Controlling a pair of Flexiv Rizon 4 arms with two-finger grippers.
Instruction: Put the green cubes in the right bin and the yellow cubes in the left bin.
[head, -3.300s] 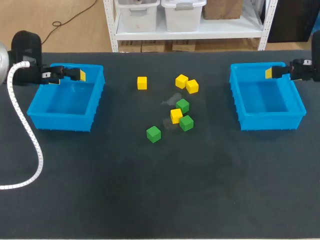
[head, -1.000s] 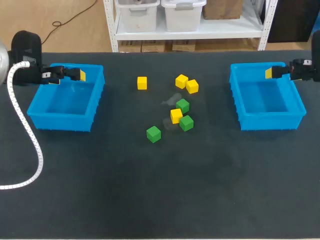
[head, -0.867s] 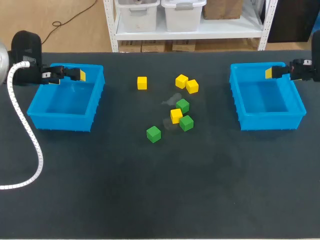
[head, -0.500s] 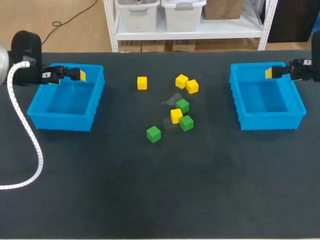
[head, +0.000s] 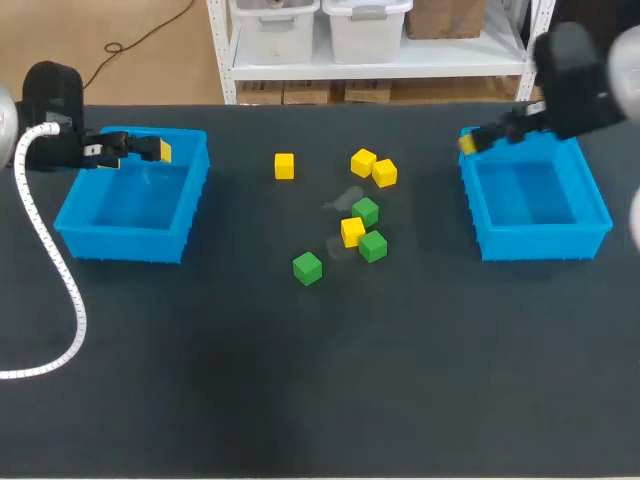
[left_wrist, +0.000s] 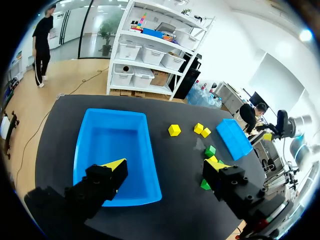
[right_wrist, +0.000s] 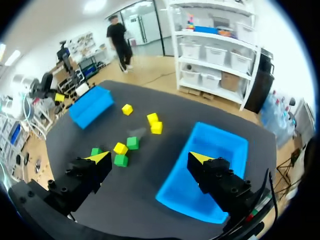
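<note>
Green cubes (head: 365, 212) and yellow cubes (head: 352, 231) sit bunched on the counter (head: 300, 380), well ahead of my right tool (right_wrist: 150, 158) and my left tool (left_wrist: 166, 166), both spread and empty. One yellow sits tight between two greens; closing there could pinch or knock the wrong colour.

No text, label, number or sign here can be read.

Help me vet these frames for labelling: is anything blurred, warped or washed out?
Head view: the right arm is smeared by motion blur, while the cubes and both bins are crisp. Left wrist view: fisheye bows the table at its edges, nothing blurred. Right wrist view: the same fisheye bowing, also sharp.
</note>
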